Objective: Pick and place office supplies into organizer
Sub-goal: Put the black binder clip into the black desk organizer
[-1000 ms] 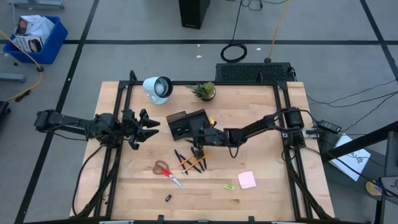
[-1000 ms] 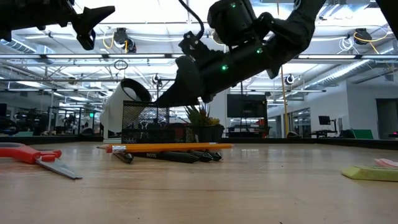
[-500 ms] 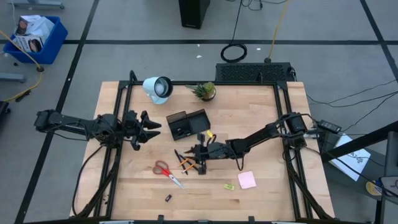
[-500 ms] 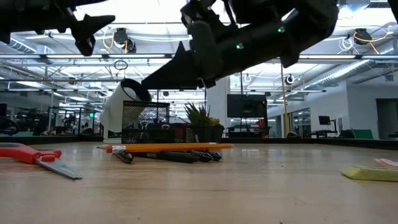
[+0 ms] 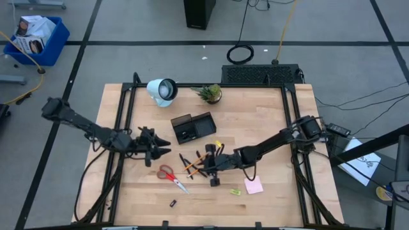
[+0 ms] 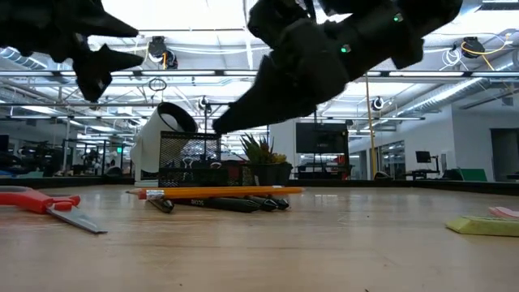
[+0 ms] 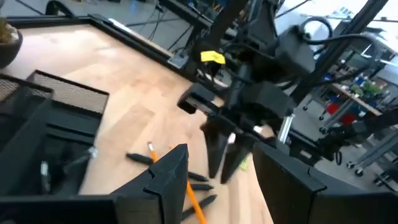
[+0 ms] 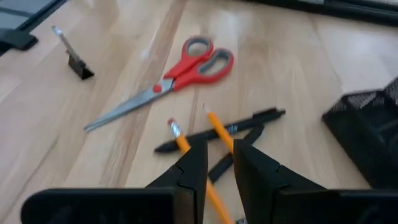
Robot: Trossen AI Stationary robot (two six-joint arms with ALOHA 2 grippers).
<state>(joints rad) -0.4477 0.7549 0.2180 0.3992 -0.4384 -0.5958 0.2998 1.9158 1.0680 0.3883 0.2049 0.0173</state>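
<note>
Several black pens and orange pencils lie crossed on the table, with red-handled scissors flat just to their left. My right gripper hovers above the pens, its fingers a narrow gap apart, slanting down and holding nothing; in the low view my right gripper is clear of the table. My left gripper stands partly open in the air, left of the pens and above the scissors. The black mesh organizer stands farther back. A pink sticky-note pad lies on the right.
A white round lamp-like object and a small potted plant stand at the far edge. A yellow bit lies beside the pad, and a dark clip sits near the front edge. Bare wood stretches along the near right.
My right gripper has gone from beside the organizer toward the table's near edge, over the pens, staying clear of them. My left gripper has swung toward the near edge and to the right, sinking a little and rolling, closer to the scissors. Neither gripper's gap has changed.
</note>
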